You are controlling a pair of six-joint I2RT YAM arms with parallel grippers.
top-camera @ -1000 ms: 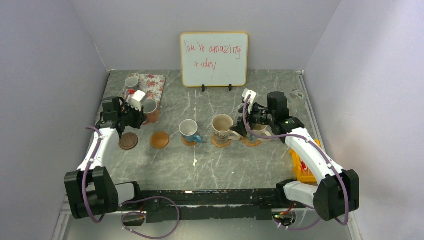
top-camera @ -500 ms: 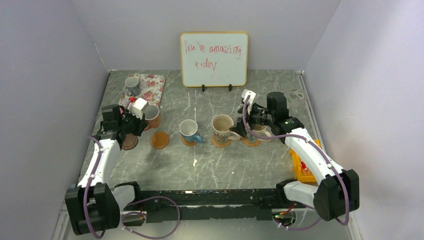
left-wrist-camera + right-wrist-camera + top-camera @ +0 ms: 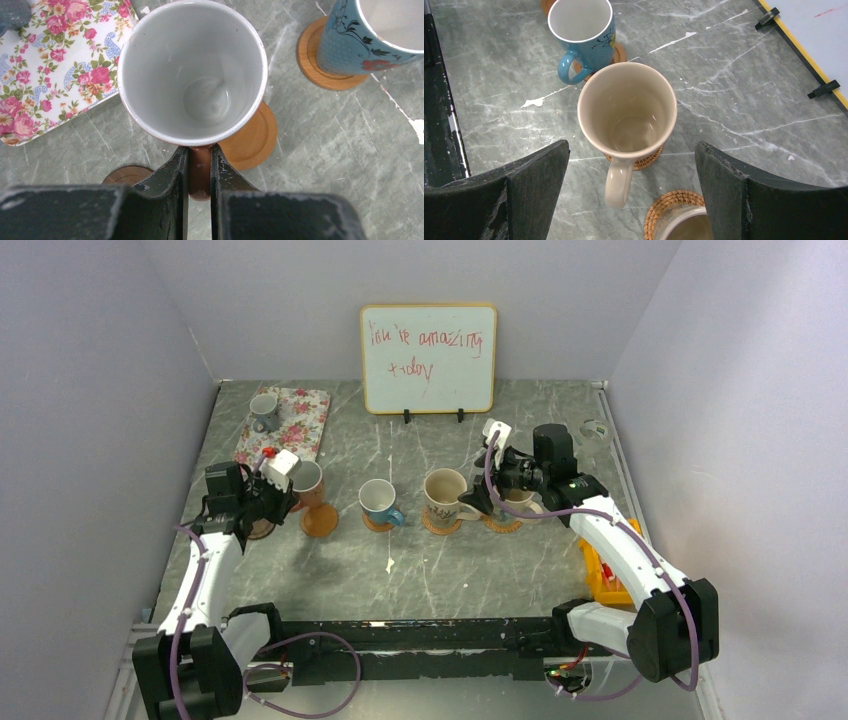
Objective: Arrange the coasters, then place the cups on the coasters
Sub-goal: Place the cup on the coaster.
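Observation:
My left gripper (image 3: 199,152) is shut on the handle of the orange-brown cup (image 3: 192,70), which hangs upright and covers part of a tan coaster (image 3: 252,137); I cannot tell whether they touch. The dark brown coaster (image 3: 127,175) lies bare to its left. In the top view that cup (image 3: 307,480) is just behind the tan coaster (image 3: 320,521). The blue-handled cup (image 3: 378,502) and a cream cup (image 3: 444,496) each stand on a coaster. My right gripper (image 3: 632,147) is open, above the cream cup's handle (image 3: 619,182) and a second cream cup (image 3: 684,225) on a woven coaster (image 3: 674,202).
A small grey cup (image 3: 264,408) stands on the floral tray (image 3: 300,420) at the back left. A whiteboard (image 3: 428,358) leans against the back wall. An orange-yellow object (image 3: 600,575) lies at the right table edge. White walls close in both sides.
My left arm has carried the orange-brown cup away from the tray, nearer and slightly right, over the tan coaster. The right arm has not moved.

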